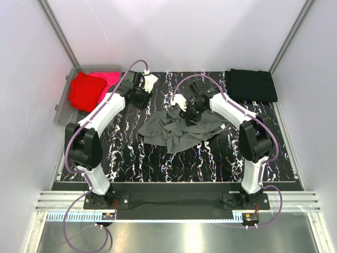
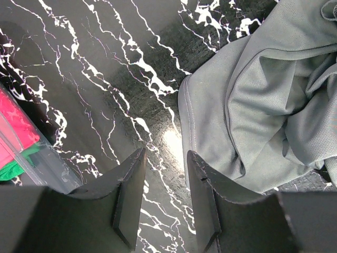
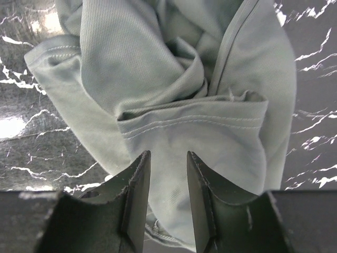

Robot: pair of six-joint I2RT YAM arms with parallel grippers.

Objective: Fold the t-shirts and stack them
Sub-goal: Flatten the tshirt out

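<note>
Your right gripper (image 3: 166, 158) hangs with jaws parted and empty, straight over the far, stitched hem of the crumpled dark grey t-shirt (image 3: 158, 79), which sprawls left to right mid-table. The left gripper (image 2: 166, 155) (also parted, holding nothing) sits over bare table (image 2: 105, 79), with the shirt's edge just right and nearer. Your right arm is closer.
</note>
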